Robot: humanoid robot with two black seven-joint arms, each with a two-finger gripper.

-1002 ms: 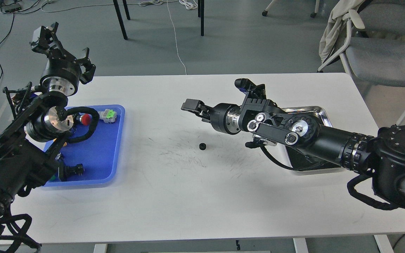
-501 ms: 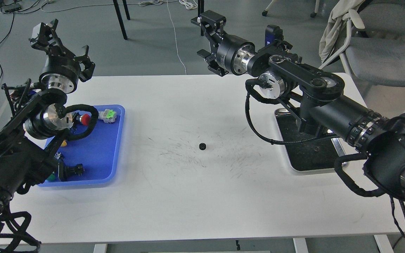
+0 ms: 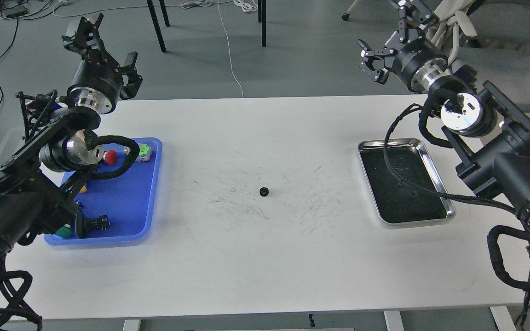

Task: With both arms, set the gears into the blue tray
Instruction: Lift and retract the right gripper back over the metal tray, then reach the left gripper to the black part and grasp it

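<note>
gear [image 3: 264,191] mid-table, both tools raised, well apart

Bright even light, soft shadows, sharp focus.

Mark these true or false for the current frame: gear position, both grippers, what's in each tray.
1. A gear lies on the white table between the two trays. True.
2. The right gripper is shut on a gear. False: its fingers are spread and hold nothing, raised beyond the table's far edge.
3. The blue tray holds push-button switches, including the red-capped one. True.
4. The left gripper is down inside the blue tray. False: it is raised above the tray's far end, open and empty.
5. A second gear lies on the steel tray, on its black lining. True: a small toothed wheel shows there, faintly.
</note>
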